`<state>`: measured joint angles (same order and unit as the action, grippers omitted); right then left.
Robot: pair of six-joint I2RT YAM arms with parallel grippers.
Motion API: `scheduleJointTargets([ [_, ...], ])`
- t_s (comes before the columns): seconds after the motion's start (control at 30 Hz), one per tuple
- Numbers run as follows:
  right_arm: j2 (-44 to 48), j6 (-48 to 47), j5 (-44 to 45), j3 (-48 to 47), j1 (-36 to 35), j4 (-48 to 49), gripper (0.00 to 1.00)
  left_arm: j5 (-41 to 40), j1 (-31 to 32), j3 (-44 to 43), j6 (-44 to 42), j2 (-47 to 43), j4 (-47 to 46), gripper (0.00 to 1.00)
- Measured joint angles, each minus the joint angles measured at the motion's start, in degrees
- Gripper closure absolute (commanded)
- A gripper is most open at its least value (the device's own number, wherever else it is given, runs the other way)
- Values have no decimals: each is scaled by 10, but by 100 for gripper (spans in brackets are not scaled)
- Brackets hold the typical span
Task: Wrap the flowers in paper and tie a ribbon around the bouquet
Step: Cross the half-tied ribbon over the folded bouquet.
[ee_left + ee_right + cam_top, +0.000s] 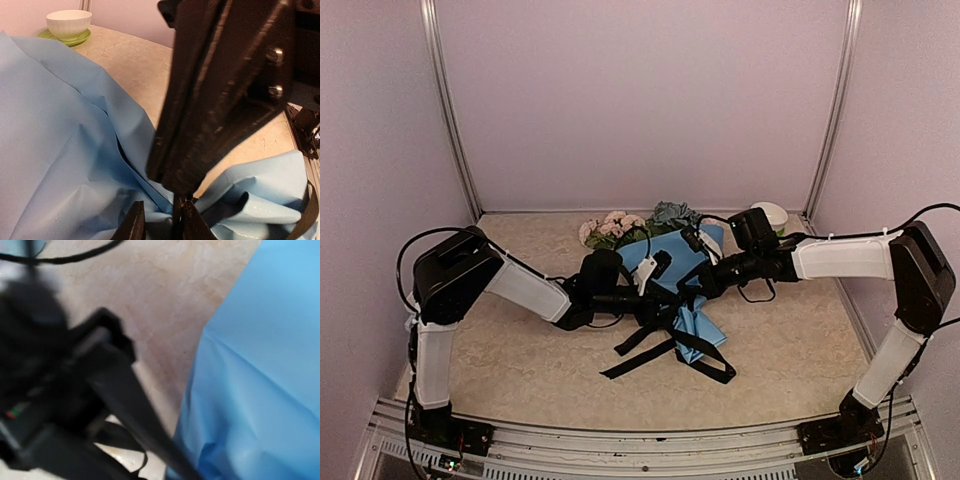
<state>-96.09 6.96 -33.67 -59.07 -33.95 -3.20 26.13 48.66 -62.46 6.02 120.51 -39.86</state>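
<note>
The left gripper (pixel 162 226) stands slightly spread. A strand of the ribbon (pixel 640 358) rises between its fingers to the right gripper (pixel 176 184), whose jaws are pressed together on it. The bouquet (pixel 632 256) lies on the table (pixel 500 365) between both grippers, with the flowers (pixel 618 226) toward the far wall and the ribbon ends trailing nearer.

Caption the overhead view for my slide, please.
Left arm and right arm converge on the bouquet, black ribbon trailing loose in front.
</note>
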Motion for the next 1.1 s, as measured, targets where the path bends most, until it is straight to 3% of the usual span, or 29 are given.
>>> scheduleJointTargets([
  [0.13,0,0,-4,0,0,-1,100,-8,-1,-19,6,23,5,99],
  [0.3,0,-1,-4,1,0,-2,100,-12,-3,-14,15,21,-2,100],
  [0.6,28,-5,16,9,3,-29,50,-23,-2,27,49,-12,-53,100],
  [0.7,59,-9,35,17,2,-43,50,-28,-1,27,55,-12,-61,100],
  [0.87,120,-22,97,38,-33,-78,61,-36,0,27,57,-12,-59,100],
  [1.1,158,-26,149,94,-160,-115,52,-50,1,27,57,-17,-47,100],
])
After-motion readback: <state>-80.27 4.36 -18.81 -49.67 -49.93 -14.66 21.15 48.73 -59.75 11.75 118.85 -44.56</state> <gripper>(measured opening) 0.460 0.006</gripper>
